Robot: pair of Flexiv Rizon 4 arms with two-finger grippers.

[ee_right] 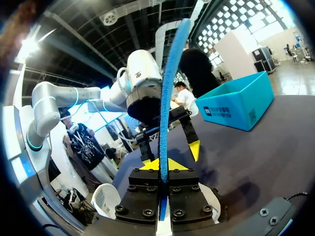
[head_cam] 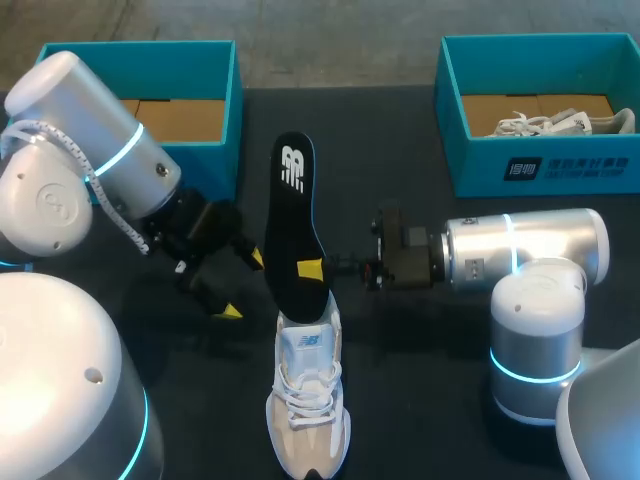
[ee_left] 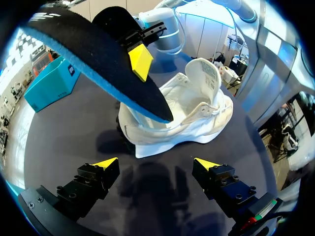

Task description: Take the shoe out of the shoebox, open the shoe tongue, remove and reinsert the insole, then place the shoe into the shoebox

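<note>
A black insole (head_cam: 292,210) with a blue edge stands tilted over the table, its lower end at the opening of a white and beige shoe (head_cam: 308,400). My right gripper (head_cam: 312,270) is shut on the insole near that lower end. In the right wrist view the insole (ee_right: 170,88) runs edge-on up from between the right gripper's (ee_right: 161,166) fingers. My left gripper (head_cam: 243,285) hangs open just left of the insole, holding nothing. In the left wrist view the left gripper (ee_left: 156,163) faces the shoe (ee_left: 197,113) and the insole (ee_left: 98,54), a short way off.
An open teal shoebox (head_cam: 215,75) stands at the back left. A second teal shoebox (head_cam: 540,165) at the back right holds another white shoe (head_cam: 560,122). Dark table surface lies bare around the shoe.
</note>
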